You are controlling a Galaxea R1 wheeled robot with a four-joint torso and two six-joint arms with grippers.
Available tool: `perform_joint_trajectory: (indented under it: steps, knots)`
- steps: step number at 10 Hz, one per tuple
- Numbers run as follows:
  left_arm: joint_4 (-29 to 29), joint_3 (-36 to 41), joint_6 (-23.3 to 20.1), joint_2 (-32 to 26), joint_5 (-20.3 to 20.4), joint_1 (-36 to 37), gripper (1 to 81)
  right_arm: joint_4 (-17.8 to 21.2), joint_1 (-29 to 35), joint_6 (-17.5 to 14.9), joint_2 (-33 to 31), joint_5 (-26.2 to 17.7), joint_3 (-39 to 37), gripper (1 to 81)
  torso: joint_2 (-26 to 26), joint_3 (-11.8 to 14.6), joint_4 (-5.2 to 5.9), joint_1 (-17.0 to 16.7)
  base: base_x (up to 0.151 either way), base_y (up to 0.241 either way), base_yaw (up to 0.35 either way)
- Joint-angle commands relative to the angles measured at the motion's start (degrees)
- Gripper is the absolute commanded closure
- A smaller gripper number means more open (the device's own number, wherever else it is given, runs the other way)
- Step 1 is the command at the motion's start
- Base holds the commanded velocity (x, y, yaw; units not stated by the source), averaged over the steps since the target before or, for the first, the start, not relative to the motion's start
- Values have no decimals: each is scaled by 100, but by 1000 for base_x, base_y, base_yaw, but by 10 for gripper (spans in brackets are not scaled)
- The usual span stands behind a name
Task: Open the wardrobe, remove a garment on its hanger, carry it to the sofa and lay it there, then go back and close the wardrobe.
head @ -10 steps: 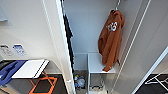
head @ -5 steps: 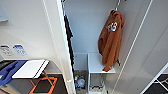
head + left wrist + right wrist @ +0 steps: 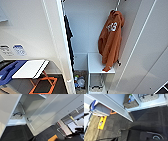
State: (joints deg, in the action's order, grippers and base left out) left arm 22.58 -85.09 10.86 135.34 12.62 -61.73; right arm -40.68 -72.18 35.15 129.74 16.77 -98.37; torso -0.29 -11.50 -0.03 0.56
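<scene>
Garment [image 3: 110, 42] hanging inside open wardrobe [image 3: 82, 32], above white shelf [image 3: 96, 63]; soft, light, floppy. Judging best hold: hanger [image 3: 113, 11] hook. Claw state: cannot tell.

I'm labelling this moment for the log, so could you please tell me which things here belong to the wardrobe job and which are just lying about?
Belong to the job:
- wardrobe, doors open
- orange hoodie, hanging inside on the right

Just lying about:
- dark garment, hanging on the left
- wicker basket on the wardrobe floor
- white shelf under the hoodie
- folding table with orange legs
</scene>
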Motion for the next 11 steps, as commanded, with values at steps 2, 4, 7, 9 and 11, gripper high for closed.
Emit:
perform_joint_trajectory:
  steps: [2,4,7,9,11]
  knots:
    - [-700,-638,12,466,177,420,10,104,-460,520,862,353,-1069,10,0,0,0,0,0,0,0]
    - [-1052,-1008,12,783,391,482,10,113,-522,528,1125,353,-1270,10,0,2,0,-2,0,0,0]
    - [-1869,-1562,4,1197,942,561,10,148,-548,537,1539,353,-1666,10,-2,2,0,-5,0,0,0]
    - [-2431,-1940,12,1460,1356,622,10,166,-540,598,1671,362,-1782,10,-2,2,0,-7,0,0,0]
    - [-2750,-2459,12,1821,1419,763,10,157,-539,616,1680,362,-1729,10,-2,2,0,-7,0,0,0]
